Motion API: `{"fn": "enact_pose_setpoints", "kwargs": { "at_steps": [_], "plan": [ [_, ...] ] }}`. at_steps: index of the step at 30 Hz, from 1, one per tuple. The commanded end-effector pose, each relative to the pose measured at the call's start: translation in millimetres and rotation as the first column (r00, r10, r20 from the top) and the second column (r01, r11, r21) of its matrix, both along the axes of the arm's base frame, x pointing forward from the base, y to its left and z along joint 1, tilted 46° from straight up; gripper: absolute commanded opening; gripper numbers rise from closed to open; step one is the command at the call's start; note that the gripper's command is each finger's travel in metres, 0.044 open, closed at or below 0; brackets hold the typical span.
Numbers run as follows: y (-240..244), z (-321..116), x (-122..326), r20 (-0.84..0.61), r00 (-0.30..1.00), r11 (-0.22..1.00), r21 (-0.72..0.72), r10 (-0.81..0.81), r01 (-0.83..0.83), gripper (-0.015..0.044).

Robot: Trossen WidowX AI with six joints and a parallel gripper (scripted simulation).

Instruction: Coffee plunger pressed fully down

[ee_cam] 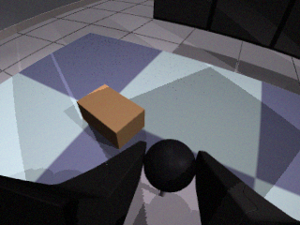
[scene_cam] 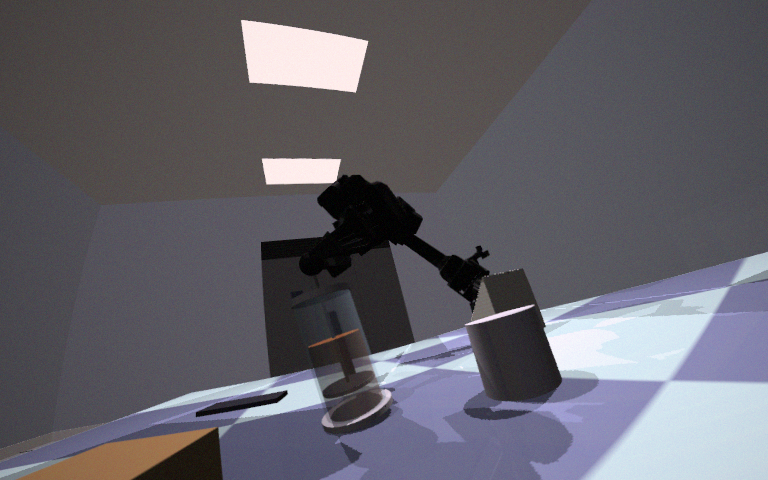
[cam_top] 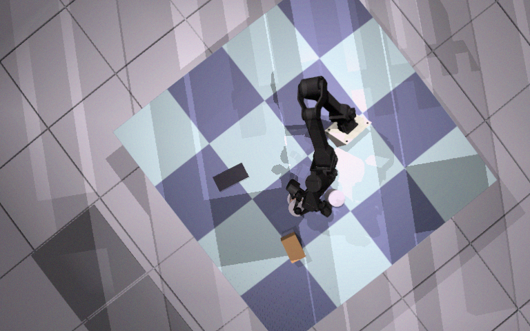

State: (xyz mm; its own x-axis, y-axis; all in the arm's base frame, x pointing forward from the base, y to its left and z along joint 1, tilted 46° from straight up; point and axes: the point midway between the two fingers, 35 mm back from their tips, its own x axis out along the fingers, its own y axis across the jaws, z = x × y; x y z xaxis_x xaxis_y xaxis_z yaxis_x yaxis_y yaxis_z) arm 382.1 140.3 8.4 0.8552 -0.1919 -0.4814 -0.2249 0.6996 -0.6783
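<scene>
- We see a thin black rectangular slab (cam_top: 230,177) (scene_cam: 243,403) lying flat at the far left of the top view, on the blue-and-pale checkered worktop (cam_top: 361,273) (scene_cam: 707,430) (ee_cam: 197,94).
- Next we find an orange-brown rectangular block (cam_top: 292,247) (scene_cam: 113,455) (ee_cam: 112,114), apart from the coffee press and touching nothing but the worktop.
- Our coffee press (cam_top: 292,207) (scene_cam: 339,362) (ee_cam: 169,211) stands on its pale round base between the slab and the gray cylinder. It has a clear body with an orange-rimmed dark fill inside. In the exterior view it slants much as the cylinder does, along with the whole scene.
- Above it we have the black ball knob (cam_top: 298,211) (scene_cam: 310,264) (ee_cam: 170,165) on a thin rod; a short stretch of rod shows above the lid, so the plunger is not fully down.
- Our claw (cam_top: 297,210) (scene_cam: 311,264) (ee_cam: 172,153) is closed on that knob, one finger against each side.
- Right of the press, we see a gray cylinder (cam_top: 336,198) (scene_cam: 512,356) with a pale top, upright and near the press.
- Farthest right, our black arm (cam_top: 323,156) (scene_cam: 368,215) rises from a cream base plate (cam_top: 346,141) and bends over toward the press.
</scene>
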Motion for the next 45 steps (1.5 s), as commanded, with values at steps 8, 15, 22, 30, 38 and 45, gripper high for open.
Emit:
{"fn": "enact_pose_setpoints", "kwargs": {
  "at_steps": [8, 15, 22, 30, 38, 45],
  "plan": [
    [-7.8, -8.5, -0.2, -0.023, 1.0, 0.999, -0.03, -0.021, 0.021, 0.0122],
    [-7.2, -8.6, 0.4, -0.023, 1.0, 0.999, -0.03, -0.021, 0.021, 0.0122],
    [-6.7, -8.7, 1.1, -0.023, 1.0, 0.999, -0.03, -0.021, 0.021, 0.0122],
    [-6.4, -8.8, 1.6, -0.023, 1.0, 0.999, -0.03, -0.021, 0.021, 0.0122],
    [-6.0, -8.8, 2.2, -0.023, 1.0, 0.999, -0.03, -0.021, 0.021, 0.0122],
    [-1.6, -4.6, 2.6, -0.011, 1.0, 1.0, -0.015, -0.012, 0.012, 0.0122]
  ]
}}
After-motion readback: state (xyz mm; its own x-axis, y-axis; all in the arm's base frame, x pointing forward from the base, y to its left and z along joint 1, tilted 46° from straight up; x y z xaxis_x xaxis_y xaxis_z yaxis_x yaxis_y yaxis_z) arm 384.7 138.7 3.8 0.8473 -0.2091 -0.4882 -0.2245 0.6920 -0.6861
